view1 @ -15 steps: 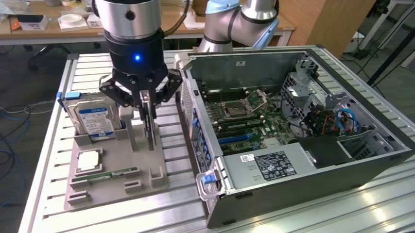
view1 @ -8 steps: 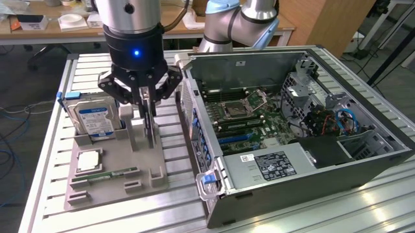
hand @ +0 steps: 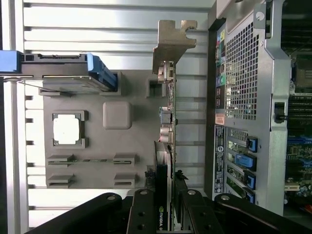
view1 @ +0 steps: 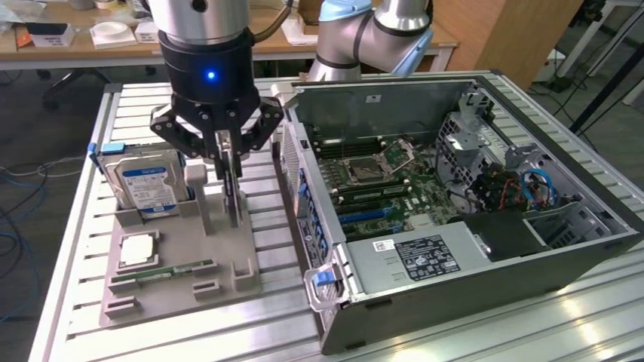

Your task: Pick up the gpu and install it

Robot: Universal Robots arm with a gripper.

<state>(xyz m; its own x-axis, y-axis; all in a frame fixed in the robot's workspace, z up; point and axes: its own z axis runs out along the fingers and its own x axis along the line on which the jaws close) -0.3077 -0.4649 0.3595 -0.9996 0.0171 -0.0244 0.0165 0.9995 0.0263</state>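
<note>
The graphics card is cut off at the picture's edge, between the fingers of the hand.

The end effector is black, with a blue light glowing above it. The gpu shows a dark edge, and its bracket is silver. The drive is silver with a blue-and-white label. The tray is plain grey, the tabletop ribbed silver. The case is dark grey, its board green.
</note>
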